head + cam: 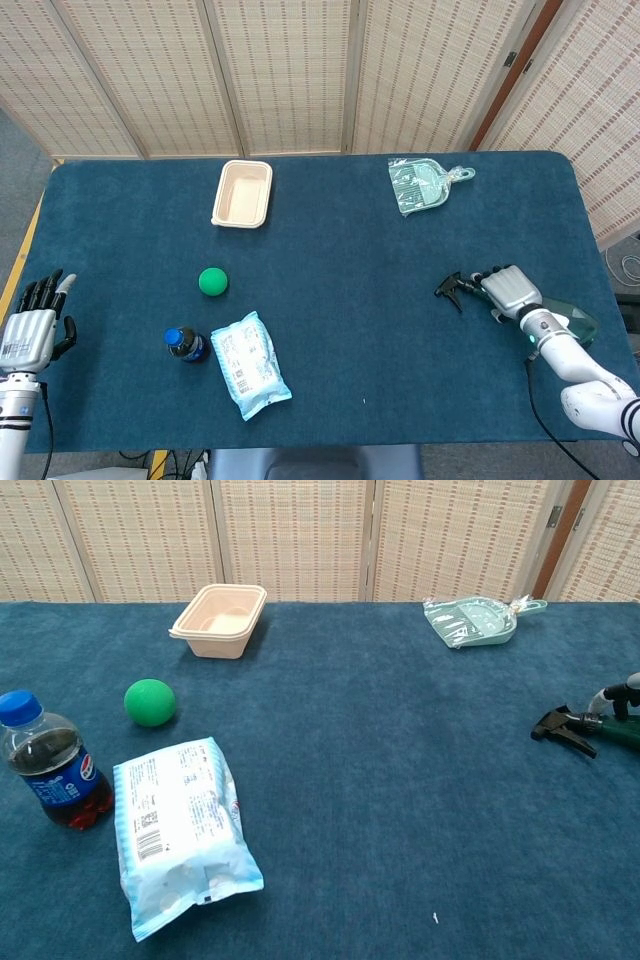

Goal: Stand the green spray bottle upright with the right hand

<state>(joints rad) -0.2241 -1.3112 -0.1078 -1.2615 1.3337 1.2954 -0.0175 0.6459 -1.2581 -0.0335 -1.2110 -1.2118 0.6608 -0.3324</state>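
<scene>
We are seeing the green spray bottle lying near the table's right edge, its long axis running roughly left to right with the black trigger nozzle pointing left toward the table's middle. Our right hand is wrapping around the bottle's neck, holding it just behind the nozzle. Our left hand is hovering over the table near its left edge with fingers spread, holding nothing. Well apart to the left are sitting a white snack packet, a cola bottle and a green ball; a beige tray and a teal dustpan are lying farther back. The chest view is showing only the nozzle and fingertips at its right border.
</scene>
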